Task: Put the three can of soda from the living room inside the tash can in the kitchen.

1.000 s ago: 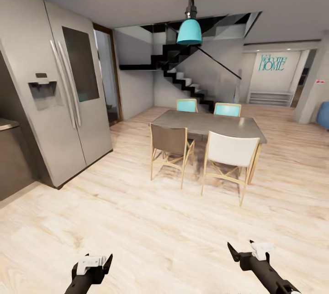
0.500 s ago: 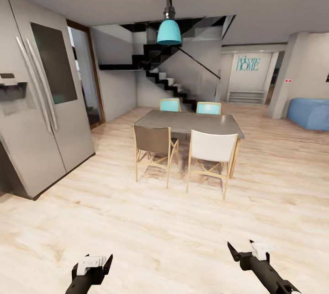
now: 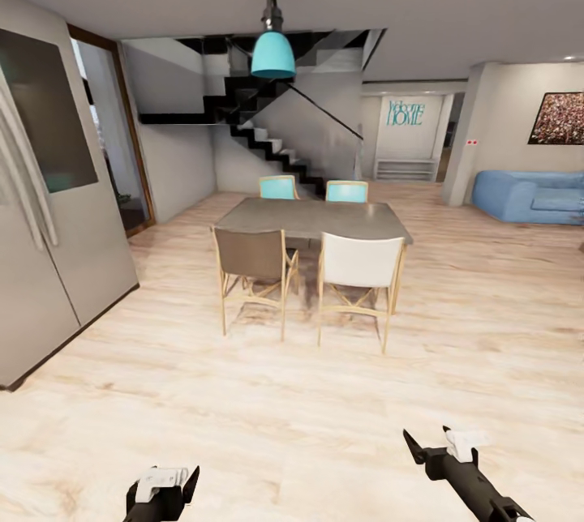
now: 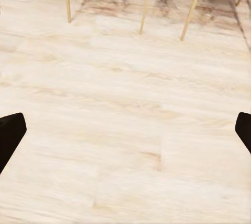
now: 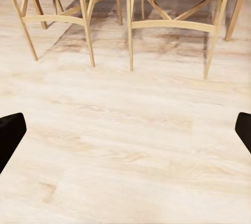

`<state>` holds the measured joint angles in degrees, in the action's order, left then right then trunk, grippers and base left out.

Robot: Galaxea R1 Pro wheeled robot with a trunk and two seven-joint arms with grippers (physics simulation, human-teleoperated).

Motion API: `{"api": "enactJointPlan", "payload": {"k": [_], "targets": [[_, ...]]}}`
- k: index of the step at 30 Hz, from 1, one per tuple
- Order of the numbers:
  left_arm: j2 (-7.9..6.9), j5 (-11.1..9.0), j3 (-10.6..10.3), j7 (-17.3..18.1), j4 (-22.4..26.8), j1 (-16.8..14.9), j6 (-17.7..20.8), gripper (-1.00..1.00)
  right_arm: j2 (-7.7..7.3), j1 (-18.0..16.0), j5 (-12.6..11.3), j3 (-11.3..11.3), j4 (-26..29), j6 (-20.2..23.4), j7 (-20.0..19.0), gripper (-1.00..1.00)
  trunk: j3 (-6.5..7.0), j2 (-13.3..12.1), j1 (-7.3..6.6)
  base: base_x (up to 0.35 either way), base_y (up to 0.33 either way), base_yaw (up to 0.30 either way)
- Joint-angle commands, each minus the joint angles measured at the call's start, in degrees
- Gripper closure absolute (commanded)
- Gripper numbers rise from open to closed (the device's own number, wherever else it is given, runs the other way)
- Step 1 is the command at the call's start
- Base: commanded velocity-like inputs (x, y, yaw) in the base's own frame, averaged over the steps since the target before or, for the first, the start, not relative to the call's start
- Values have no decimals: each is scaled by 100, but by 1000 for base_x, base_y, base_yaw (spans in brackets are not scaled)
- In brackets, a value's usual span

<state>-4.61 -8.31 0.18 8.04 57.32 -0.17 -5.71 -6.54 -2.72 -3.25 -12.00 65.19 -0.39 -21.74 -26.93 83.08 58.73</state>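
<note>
I stand on the pale plank floor (image 3: 268,400) of the kitchen. The soda cans and the trash can are out of view. My left gripper (image 3: 166,479) hangs low at the head view's lower left, open and empty. My right gripper (image 3: 427,439) is at the lower right, also open with nothing between its fingers. Through the left wrist view, my left gripper (image 4: 125,135) spreads wide over bare floor. In the right wrist view, my right gripper (image 5: 125,135) does the same in front of chair legs.
A steel fridge (image 3: 49,214) fills the left side. Ahead stands a dark dining table (image 3: 316,218) with several chairs under a teal pendant lamp (image 3: 272,56). A staircase (image 3: 284,145) rises behind it. A blue sofa (image 3: 527,196) sits far right, past a pillar (image 3: 464,133).
The whole view has swung to the right: the fridge slid toward the left edge and the blue sofa and a wall picture came into sight. The right gripper keeps its pose; the left has sunk slightly.
</note>
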Motion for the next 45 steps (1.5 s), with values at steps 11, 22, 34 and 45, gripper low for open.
{"api": "enactJointPlan", "payload": {"k": [11,22,34,45], "targets": [[-3,-5,-2,-4,-10,0,-2,-100,-4,0,-333,-11,-5,39,18,-100,-25,0,0,109,111,-103],[4,14,-3,-14,-10,0,-9,-100,-36,0,-578,-29,-14,47,12,-100,-66,0,0,167,115,-210],[2,20,-82,-13,-154,0,-45,-100,-33,0,-585,-31,-23,48,16,-100,-105,0,0,0,198,-221],[-12,103,-94,-13,-173,-8,-61,-100,-31,0,-582,-31,-24,48,4,-100,-139,0,0,51,-88,-221]]}}
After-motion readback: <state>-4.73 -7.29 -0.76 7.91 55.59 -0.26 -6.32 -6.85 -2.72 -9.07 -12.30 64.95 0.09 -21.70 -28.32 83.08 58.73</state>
